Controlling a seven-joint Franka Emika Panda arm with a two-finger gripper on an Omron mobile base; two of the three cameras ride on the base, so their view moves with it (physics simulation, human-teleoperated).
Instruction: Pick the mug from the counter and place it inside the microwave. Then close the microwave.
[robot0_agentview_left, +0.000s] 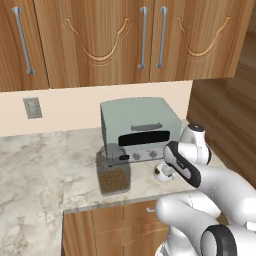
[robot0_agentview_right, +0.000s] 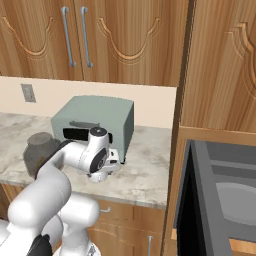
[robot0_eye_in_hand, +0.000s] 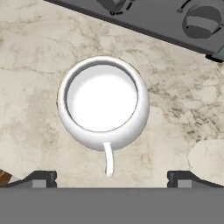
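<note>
The mug (robot0_eye_in_hand: 103, 101) is a small white cup standing upright on the marbled counter (robot0_eye_in_hand: 30, 52), its thin handle pointing toward the bottom of the hand view. My gripper (robot0_eye_in_hand: 112, 177) hangs straight above it, open, with one dark fingertip (robot0_eye_in_hand: 41, 177) at each side and nothing between them. In the left base view the mug (robot0_agentview_left: 162, 173) peeks out under my hand, just in front of the toaster oven. The microwave (robot0_agentview_right: 220, 165) sits low on the right, its dark door (robot0_agentview_right: 192, 200) swung open and the grey cavity showing.
A pale green toaster oven (robot0_agentview_left: 140, 127) stands right behind the mug, its knobs (robot0_eye_in_hand: 199, 19) close to the mug's rim. A glass jar of brown bits (robot0_agentview_left: 113, 175) stands left of the mug. A tall wooden cabinet side (robot0_agentview_right: 180, 100) separates counter and microwave.
</note>
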